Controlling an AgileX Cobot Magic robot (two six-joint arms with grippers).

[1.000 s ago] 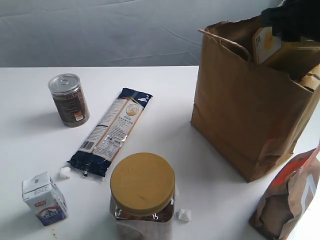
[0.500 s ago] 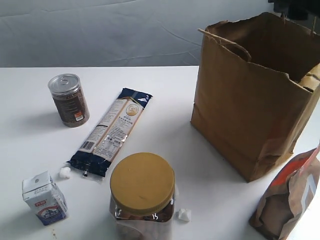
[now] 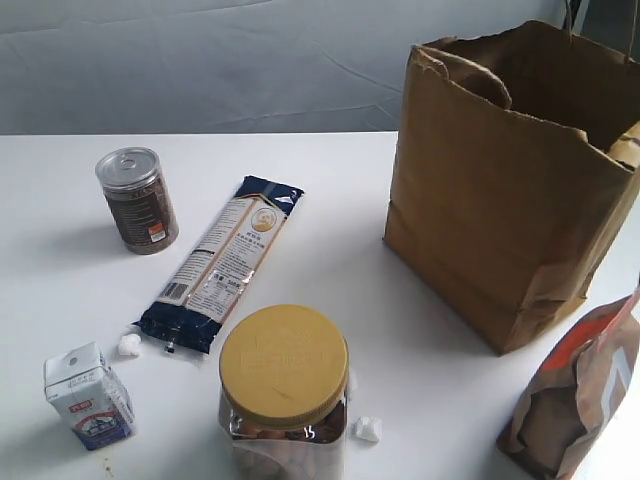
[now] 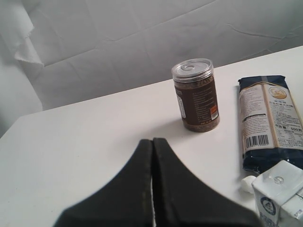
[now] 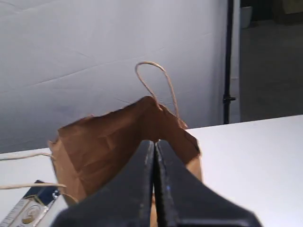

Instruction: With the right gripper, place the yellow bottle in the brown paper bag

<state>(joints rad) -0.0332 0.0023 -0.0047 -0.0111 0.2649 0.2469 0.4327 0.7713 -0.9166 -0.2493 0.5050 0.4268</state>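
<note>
The brown paper bag [image 3: 490, 200] stands upright at the right of the white table, its mouth open. The right wrist view shows the same bag [image 5: 109, 142] with one twisted handle sticking up. The yellow bottle shows in no view. My right gripper [image 5: 154, 142] is shut with nothing between its fingers, raised above the table with the bag's top just beyond its tips; it is out of the exterior view. My left gripper [image 4: 152, 140] is also shut and empty, well above the table near a brown can [image 4: 195, 94].
A clear jar with a wide yellow lid [image 3: 284, 390] stands at the front. A brown can [image 3: 138, 200], a dark pasta packet [image 3: 225, 262] and a small milk carton [image 3: 88, 396] lie to the left. A printed brown pouch [image 3: 580, 390] stands at the front right.
One second ago the right gripper hung over the bag's mouth with a yellow-white item. It then rose out of the exterior view, and the bag's top shifted slightly.
</note>
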